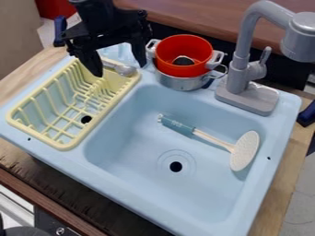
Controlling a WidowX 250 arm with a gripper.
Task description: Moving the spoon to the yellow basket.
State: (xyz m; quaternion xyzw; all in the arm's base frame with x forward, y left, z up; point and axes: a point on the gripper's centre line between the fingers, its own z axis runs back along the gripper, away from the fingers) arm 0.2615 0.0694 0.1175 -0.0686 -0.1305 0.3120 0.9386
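Filling most of the counter, the blue sink point(120, 152) gives you one firm base for all the other things. Your black gripper point(120, 70) hangs over the far end of the yellow basket point(101, 111), with its two fingers widely apart, one on each side of the spoon. I see nothing held in it; probably it is placed so because the spoon has just to be let go there. The basket lies flat along the left side of the sink, so its wires can carry what you put down. The grey faucet point(249, 99) stands on the back rim, as it should for reaching over the basin. Near it, the red pot point(184, 70) sits inside the metal pot point(175, 83), perhaps to save place; please mind their handles, which are close to your fingers. The spatula point(245, 150) rests in the basin, and you have no need of it. The spoon point(126, 70) is at the basket's far end, so the placing seems to be done. I advise you to lift straight up, so that no finger drags it.
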